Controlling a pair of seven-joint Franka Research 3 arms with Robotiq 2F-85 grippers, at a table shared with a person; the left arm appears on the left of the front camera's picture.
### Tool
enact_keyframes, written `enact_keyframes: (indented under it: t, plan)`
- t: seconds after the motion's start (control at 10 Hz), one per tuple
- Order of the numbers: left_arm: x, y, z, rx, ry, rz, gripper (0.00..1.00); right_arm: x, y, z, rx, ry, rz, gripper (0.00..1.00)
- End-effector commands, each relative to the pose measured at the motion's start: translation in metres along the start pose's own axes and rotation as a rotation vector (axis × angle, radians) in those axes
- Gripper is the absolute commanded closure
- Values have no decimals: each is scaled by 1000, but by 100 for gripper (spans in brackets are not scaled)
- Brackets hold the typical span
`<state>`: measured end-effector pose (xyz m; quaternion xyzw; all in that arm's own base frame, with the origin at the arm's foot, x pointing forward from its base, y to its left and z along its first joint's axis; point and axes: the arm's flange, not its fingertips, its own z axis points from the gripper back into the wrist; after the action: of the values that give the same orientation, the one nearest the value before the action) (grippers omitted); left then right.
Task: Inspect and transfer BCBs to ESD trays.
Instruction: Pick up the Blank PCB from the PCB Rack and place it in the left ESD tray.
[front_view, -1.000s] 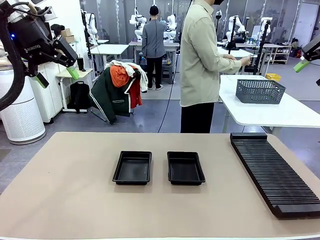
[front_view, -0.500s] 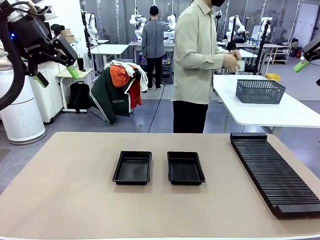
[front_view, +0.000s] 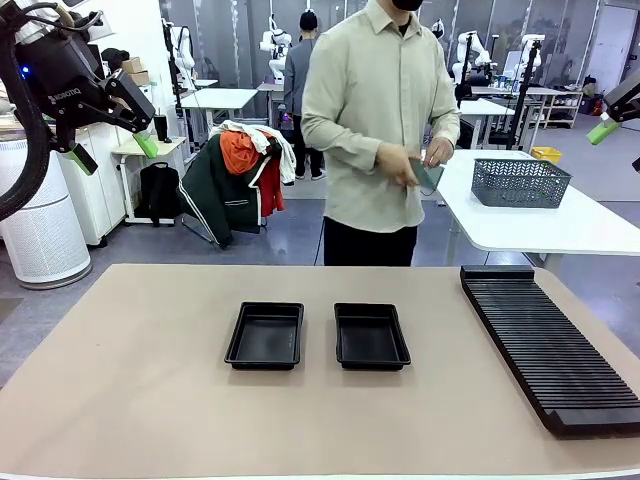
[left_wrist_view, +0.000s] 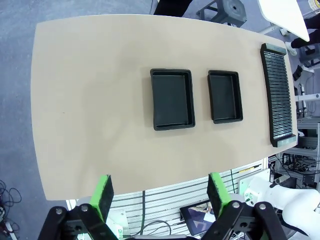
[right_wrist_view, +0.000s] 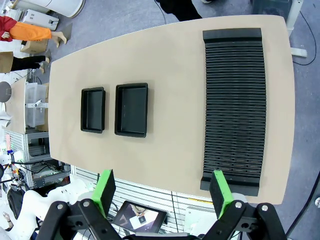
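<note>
L claw (left_wrist_view: 160, 192) and R claw (right_wrist_view: 162, 192) are both spread wide, holding nothing, parked high over the table (front_view: 130, 380). Below, two ESD trays (front_view: 265, 308) sit side by side mid-table, both bare, w/ a slotted rack (front_view: 545, 340) to the right. A PCB (front_view: 429, 176) is in the person's hands (front_view: 400, 165), beyond the far edge. Risks, imo: a thin board pinched off-centre at handover could tilt or slip. Set down askew, it'd catch on a tray's sloped rim.
</note>
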<state>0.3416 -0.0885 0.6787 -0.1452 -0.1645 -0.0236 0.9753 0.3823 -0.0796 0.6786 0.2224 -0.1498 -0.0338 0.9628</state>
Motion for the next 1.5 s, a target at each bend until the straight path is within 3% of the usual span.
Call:
enact_keyframes:
  t: [0.0,1.4]
  plan:
    - [-1,0,1,-8,-4,1,0,0,0,0,10,-2,3,0]
    - [-1,0,1,-8,-4,1,0,0,0,0,10,-2,3,0]
